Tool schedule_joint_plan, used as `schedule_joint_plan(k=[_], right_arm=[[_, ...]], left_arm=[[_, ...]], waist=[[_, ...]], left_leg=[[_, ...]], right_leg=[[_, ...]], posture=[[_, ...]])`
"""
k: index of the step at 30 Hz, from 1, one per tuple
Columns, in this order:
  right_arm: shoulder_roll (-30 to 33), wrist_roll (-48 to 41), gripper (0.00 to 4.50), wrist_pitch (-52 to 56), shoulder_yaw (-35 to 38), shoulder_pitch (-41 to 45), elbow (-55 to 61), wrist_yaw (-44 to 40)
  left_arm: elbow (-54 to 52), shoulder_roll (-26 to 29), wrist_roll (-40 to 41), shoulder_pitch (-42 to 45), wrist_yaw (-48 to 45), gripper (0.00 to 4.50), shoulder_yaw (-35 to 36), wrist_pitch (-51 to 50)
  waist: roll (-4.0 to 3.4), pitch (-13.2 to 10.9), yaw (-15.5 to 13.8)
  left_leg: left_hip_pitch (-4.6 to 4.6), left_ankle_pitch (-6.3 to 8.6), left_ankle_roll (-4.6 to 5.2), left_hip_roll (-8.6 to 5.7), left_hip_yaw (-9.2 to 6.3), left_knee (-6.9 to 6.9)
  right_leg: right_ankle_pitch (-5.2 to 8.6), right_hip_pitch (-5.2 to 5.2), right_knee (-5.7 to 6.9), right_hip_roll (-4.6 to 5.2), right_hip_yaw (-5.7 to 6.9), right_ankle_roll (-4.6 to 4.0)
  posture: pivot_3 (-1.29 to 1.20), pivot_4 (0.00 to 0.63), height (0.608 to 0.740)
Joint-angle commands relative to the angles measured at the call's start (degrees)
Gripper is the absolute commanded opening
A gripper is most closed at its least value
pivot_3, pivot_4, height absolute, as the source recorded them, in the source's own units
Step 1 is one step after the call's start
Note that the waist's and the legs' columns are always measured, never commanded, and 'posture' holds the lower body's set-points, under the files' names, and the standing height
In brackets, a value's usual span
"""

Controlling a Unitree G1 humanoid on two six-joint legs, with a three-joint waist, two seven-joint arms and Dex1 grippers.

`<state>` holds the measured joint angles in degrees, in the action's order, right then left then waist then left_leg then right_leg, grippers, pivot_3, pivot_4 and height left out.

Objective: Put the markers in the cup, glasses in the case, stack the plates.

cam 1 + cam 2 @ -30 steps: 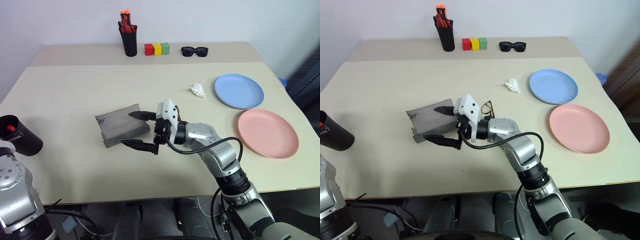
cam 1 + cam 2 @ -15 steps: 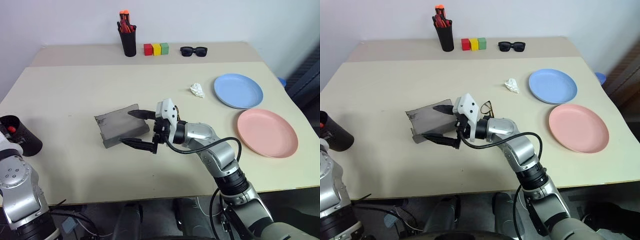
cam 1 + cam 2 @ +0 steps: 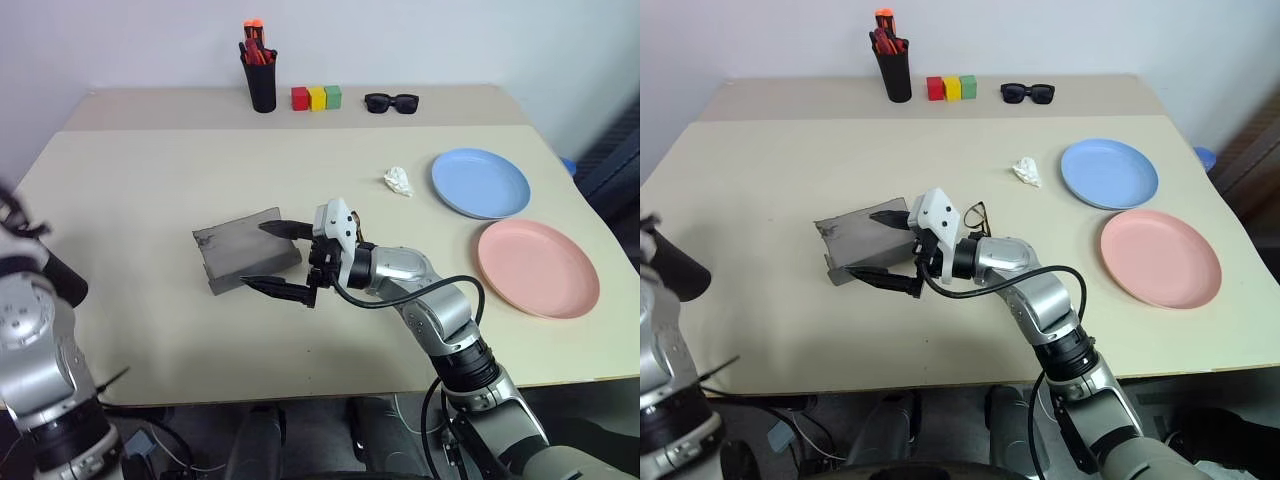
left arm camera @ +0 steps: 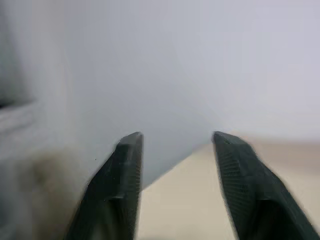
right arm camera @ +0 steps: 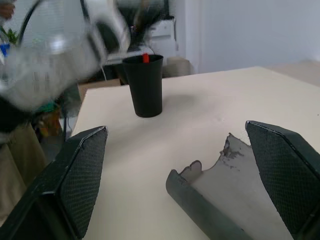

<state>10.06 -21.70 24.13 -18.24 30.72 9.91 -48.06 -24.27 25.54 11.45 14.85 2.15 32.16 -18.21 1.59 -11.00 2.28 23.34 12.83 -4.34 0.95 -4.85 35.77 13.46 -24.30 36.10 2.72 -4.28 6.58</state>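
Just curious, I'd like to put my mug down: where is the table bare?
Bare: the wide stretch between the pen pot and the case, and the front edge left of the right gripper. Crowded: the plates side and around the tissue.

Two plates are counted on the table point(image 3: 150, 180): one light blue plate point(image 3: 479, 182) and one salmon pink plate point(image 3: 538, 267). One grey case point(image 3: 240, 248), one black cup point(image 5: 145, 85), one pen pot point(image 3: 262, 80), three coloured blocks point(image 3: 316, 97), one pair of sunglasses point(image 3: 390, 102) and one crumpled white scrap point(image 3: 398, 181) are also counted there.
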Motion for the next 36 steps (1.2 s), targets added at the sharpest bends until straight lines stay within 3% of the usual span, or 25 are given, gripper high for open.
schedule_joint_plan(k=[1, 2, 4, 8, 15, 18, 21, 25, 32, 35, 36], right_arm=[[1.82, 1.84, 4.50, -2.90, 1.61, 1.04, 1.37, 0.28], [2.83, 1.95, 4.50, -2.67, 2.63, 1.31, 1.20, 0.41], [5.17, 1.91, 4.50, -1.83, 4.23, 1.60, 1.29, 0.33], [13.00, 1.27, 4.50, 0.27, 6.17, -0.26, 5.62, -2.68], [21.72, 1.70, 4.50, 2.91, 7.42, -5.08, 12.23, -3.74], [23.26, 1.82, 4.50, 4.34, 7.81, -7.10, 15.01, -2.52], [24.01, 1.95, 4.50, 5.54, 8.17, -8.81, 17.25, -1.26], [24.65, 2.36, 4.50, 6.33, 8.74, -10.59, 18.86, 0.17], [26.60, 3.76, 4.50, 13.56, 8.83, -11.73, 18.42, 4.29], [25.95, 4.01, 4.50, 15.51, 9.54, -11.61, 17.52, 6.61], [25.35, 3.82, 4.50, 16.80, 10.00, -11.33, 17.17, 7.83]], left_arm=[[-5.42, 6.49, 9.19, -1.71, -15.10, 4.00, -10.22, -10.75], [-6.51, 8.56, 12.35, -2.95, -18.74, 4.46, -12.46, -14.99], [-6.98, 11.46, 17.81, -4.41, -23.81, 4.46, -15.38, -22.20], [-1.95, 21.58, 13.47, -4.12, -33.69, 4.46, -27.03, -26.15], [6.59, 26.76, 13.48, 1.81, -47.60, 4.46, -37.26, -28.01], [11.29, 26.16, 10.10, 4.63, -49.63, 3.58, -40.45, -24.80], [13.58, 25.09, 8.38, 6.37, -51.74, 2.06, -42.05, -21.82], [16.40, 24.78, 2.39, 7.68, -57.28, 0.08, -45.25, -6.25], [25.45, 23.34, -7.42, 13.80, -65.31, 0.08, -51.79, 8.90], [28.39, 21.03, -6.22, 15.58, -67.81, 0.08, -51.30, 9.61], [29.06, 20.40, -5.49, 16.08, -68.85, 0.36, -50.83, 10.18]], waist=[[-0.05, 0.00, 0.30], [-0.08, -0.01, 0.47], [-0.16, -0.06, 1.00], [-0.18, -0.12, 1.66], [-0.19, -0.13, 1.58], [-0.19, -0.13, 1.49], [-0.19, -0.13, 1.45], [-0.19, -0.13, 1.26], [-0.18, -0.13, 0.14], [-0.19, -0.12, 0.09], [-0.19, -0.12, 0.10]], left_leg=[[0.00, 0.00, 0.00, 0.00, 0.04, 0.00], [-0.02, 0.00, 0.00, 0.00, 0.07, -0.02], [-0.07, 0.01, 0.01, 0.01, 0.08, -0.11], [-0.05, 0.00, 0.02, 0.07, 0.00, -0.16], [-0.01, 0.01, 0.03, 0.07, 0.05, -0.16], [-0.01, 0.01, 0.03, 0.06, 0.06, -0.15], [0.00, 0.01, 0.03, 0.06, 0.06, -0.13], [0.01, 0.01, 0.03, 0.06, 0.06, -0.12], [0.07, 0.01, 0.03, 0.04, 0.11, -0.01], [0.08, 0.01, 0.04, 0.03, 0.11, 0.01], [0.07, 0.01, 0.04, 0.03, 0.11, 0.01]], right_leg=[[0.00, 0.00, -0.01, 0.01, -0.02, 0.00], [0.00, 0.00, -0.02, 0.01, -0.05, 0.00], [0.01, -0.02, 0.01, 0.00, -0.06, 0.00], [0.10, -0.12, 0.09, -0.11, -0.04, -0.15], [0.16, -0.13, 0.02, -0.07, -0.05, -0.21], [0.16, -0.14, 0.01, -0.07, -0.06, -0.21], [0.16, -0.14, 0.02, -0.06, -0.06, -0.22], [0.16, -0.14, 0.02, -0.05, -0.06, -0.22], [0.17, -0.14, 0.00, -0.04, -0.10, -0.24], [0.17, -0.13, 0.00, -0.03, -0.11, -0.24], [0.17, -0.13, 0.02, -0.03, -0.11, -0.24]], posture=[[0.00, 0.150, 0.740], [0.00, 0.150, 0.740], [0.00, 0.150, 0.740], [0.00, 0.150, 0.740], [0.00, 0.150, 0.740], [0.00, 0.150, 0.740], [0.00, 0.150, 0.740], [0.00, 0.150, 0.740], [0.00, 0.150, 0.740], [0.00, 0.150, 0.740], [0.00, 0.150, 0.740]])
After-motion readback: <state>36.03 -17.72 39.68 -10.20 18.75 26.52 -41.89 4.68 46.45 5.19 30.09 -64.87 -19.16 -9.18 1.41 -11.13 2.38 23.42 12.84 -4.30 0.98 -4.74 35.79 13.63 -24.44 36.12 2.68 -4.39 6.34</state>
